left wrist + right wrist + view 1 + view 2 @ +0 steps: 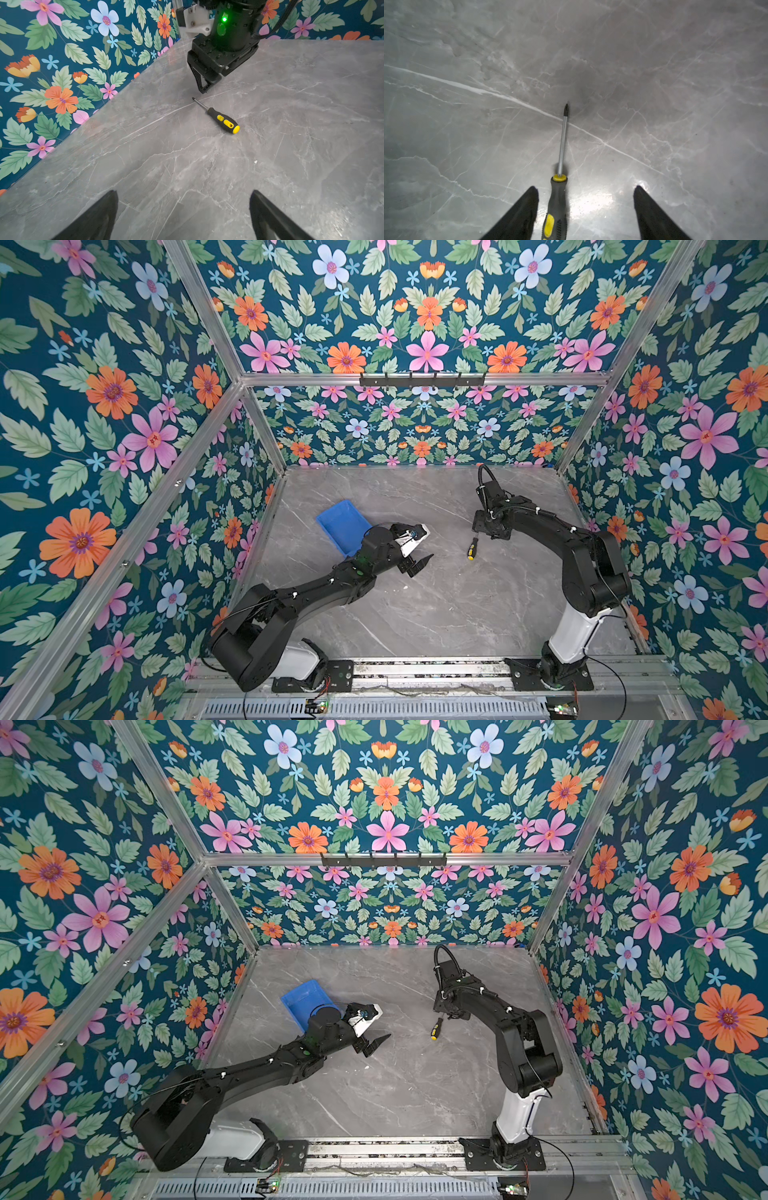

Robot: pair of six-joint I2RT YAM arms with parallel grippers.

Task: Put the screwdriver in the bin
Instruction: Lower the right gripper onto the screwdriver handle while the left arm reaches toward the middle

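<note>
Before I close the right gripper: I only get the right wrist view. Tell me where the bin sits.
Observer: The bin lies on the left of the table, well across from the screwdriver.
Operator: Report what stands between them.
Observer: The left gripper, jaws wide open and empty, is between bin and screwdriver.
Operator: Check the bin's access.
Observer: The left arm overlaps the bin's near corner in both top views; its visible part holds nothing.
</note>
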